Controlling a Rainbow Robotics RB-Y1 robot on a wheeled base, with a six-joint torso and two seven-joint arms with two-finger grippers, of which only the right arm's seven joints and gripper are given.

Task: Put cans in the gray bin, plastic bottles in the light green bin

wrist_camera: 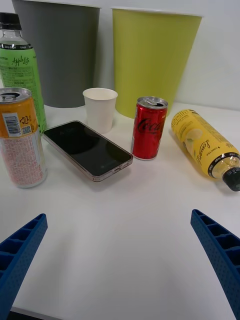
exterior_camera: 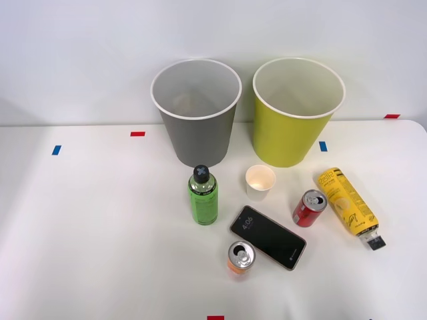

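Jaws wide open, empty; red can (wrist_camera: 149,128), orange can (wrist_camera: 19,137), both bottles on bench (exterior_camera: 100,220); both bins empty, nothing sorted.

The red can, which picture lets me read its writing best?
The right wrist view: the red can stands upright and close, side on, its black lettering facing the camera. The front view looks down on it, showing mainly its silver top.

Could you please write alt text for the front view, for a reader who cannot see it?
A white table holds a gray bin and a light green bin side by side at the back. In front stand a green bottle, a paper cup, a red can and an orange can, with a phone and a yellow bottle lying flat.
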